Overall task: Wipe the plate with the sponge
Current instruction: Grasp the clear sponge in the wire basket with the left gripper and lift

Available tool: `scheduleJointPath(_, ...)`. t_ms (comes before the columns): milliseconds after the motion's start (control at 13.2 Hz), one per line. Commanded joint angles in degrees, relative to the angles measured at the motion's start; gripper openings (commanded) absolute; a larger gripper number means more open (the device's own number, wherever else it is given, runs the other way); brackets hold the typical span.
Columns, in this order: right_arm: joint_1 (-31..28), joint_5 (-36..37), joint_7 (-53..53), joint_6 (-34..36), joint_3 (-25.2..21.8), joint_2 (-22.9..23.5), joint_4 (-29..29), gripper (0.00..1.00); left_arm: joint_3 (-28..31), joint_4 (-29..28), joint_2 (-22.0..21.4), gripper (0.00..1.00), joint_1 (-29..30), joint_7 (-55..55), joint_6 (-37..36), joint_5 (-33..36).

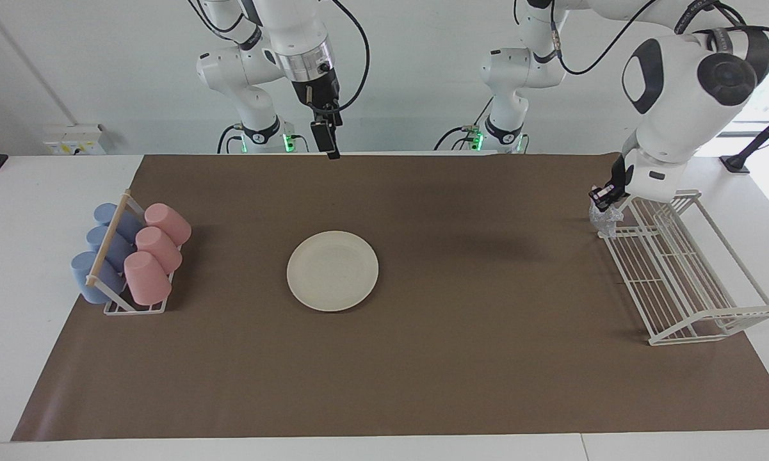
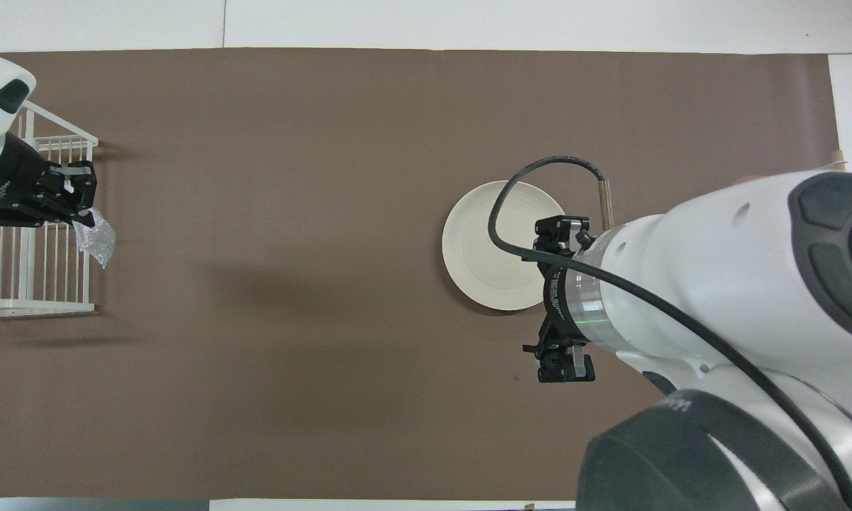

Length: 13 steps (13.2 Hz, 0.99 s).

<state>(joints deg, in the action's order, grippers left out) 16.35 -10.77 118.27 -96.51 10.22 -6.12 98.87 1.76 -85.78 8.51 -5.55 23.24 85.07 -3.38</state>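
The sponge [image 1: 605, 219] was held pinched in the left gripper [image 1: 603, 203] beside the rack [image 1: 691, 288], so it was judged best carried low across to the plate [image 1: 332, 271] at mid-table, while the open right gripper [image 1: 330, 148] waited above.

We see bright, even, diffuse light in both views, no dim corners. Daylight blows out at the left arm's end of the facing view. Soft blurred shadows lie on the brown mat [image 1: 422, 358], a broad one beside the white wire rack [image 1: 685, 282]. No glare on the plate [image 1: 332, 271]. Focus is sharp; edges stay straight.
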Motion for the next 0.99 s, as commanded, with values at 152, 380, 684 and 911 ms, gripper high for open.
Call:
scheduleJointPath(152, 2.0, 1.0, 1.3, -4.9, 0.2, -1.1, 3.3, 0.88, -0.2, -1.4, -2.2, 0.00, 4.2, 3.3, -2.9, -21.4)
scheduleJointPath(380, 4.0, 0.3, 5.6, -8.2, 0.9, -0.7, 3.8, 0.68, -0.2, -12.0, -7.3, 0.00, 6.9, 2.4, 1.7, -36.6)
scheduleJointPath(684, 4.7, 0.4, 9.3, -9.7, 0.9, 2.5, 1.3, 1.00, -0.2, -27.6, -14.7, 0.00, 7.7, -8.2, 7.0, -50.5)
scheduleJointPath(911, 12.0, 9.6, 12.7, 1.5, 1.1, 13.8, -12.5, 1.00, -0.3, -34.8, -15.6, 0.00, 7.8, -20.6, 6.4, -58.6)
